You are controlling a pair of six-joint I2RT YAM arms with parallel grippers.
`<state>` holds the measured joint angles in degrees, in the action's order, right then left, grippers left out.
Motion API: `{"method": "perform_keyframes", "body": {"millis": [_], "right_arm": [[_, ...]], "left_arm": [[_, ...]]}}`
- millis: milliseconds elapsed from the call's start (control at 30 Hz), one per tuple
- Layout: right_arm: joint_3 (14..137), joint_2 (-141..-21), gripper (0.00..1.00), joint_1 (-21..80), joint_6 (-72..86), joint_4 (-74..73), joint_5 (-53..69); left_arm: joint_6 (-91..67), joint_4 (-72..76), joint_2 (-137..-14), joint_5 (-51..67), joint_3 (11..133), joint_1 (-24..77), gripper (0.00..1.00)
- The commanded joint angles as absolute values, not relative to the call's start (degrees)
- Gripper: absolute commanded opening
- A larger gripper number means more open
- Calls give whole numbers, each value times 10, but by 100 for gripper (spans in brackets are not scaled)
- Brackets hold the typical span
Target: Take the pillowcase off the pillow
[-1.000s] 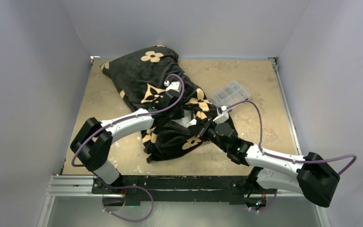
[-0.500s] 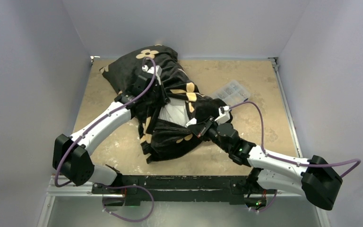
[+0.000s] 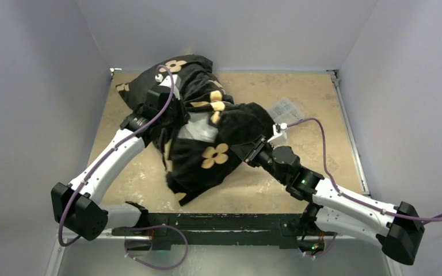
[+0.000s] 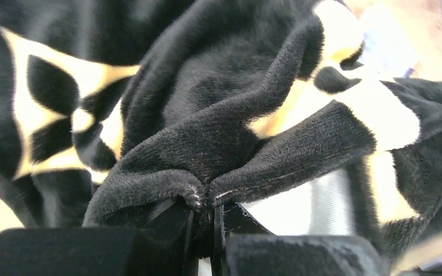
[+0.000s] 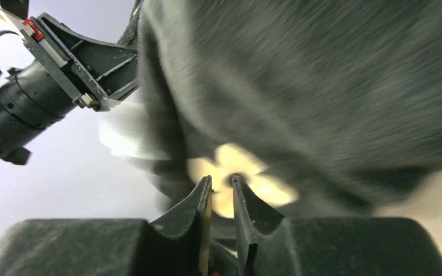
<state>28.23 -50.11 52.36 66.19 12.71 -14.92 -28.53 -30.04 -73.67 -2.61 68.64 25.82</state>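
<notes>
The black plush pillowcase (image 3: pixel 221 118) with tan flowers lies bunched from the back left corner to the table's middle. A white patch (image 3: pixel 199 131) shows in its opening; I cannot tell whether it is the pillow or the pale lining. My left gripper (image 3: pixel 171 112) is shut on a fold of the pillowcase (image 4: pixel 218 144), with white showing beside the fingers (image 4: pixel 299 204). My right gripper (image 3: pixel 252 150) sits at the pillowcase's right edge, under a raised lump. Its jaws (image 5: pixel 221 179) stand a narrow gap apart with nothing between the tips. A blurred tan flower (image 5: pixel 247 175) is behind them.
A clear plastic box (image 3: pixel 285 109) lies on the tan table (image 3: pixel 322 92) at the back right, just beyond the right wrist. Pale walls close in the left, back and right sides. The left arm (image 5: pixel 40 92) shows in the right wrist view.
The left arm has pulled the pillowcase back and to the left, stretching it and showing more white. The right gripper has moved up, and the fabric lump now lies over it.
</notes>
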Motion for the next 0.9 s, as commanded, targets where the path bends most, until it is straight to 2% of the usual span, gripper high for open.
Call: {"method": "perform_keyframes", "body": {"millis": [0,200,433,600,867], "right_arm": [[368,-546,28,522,532,43,-156],[502,-625,47,522,449,-33,-145],[582,-649,77,522,407,-26,-110],[604,-738,84,521,426,-35,-125],[645,-870,85,509,426,-10,-132]], "left_arm": [[-254,-230,-726,-82,663,210,0],[-261,-221,-751,-28,656,211,0],[-287,-197,-779,56,639,218,0],[-288,-197,-792,66,638,242,0],[-288,-199,-790,63,638,257,0]]}}
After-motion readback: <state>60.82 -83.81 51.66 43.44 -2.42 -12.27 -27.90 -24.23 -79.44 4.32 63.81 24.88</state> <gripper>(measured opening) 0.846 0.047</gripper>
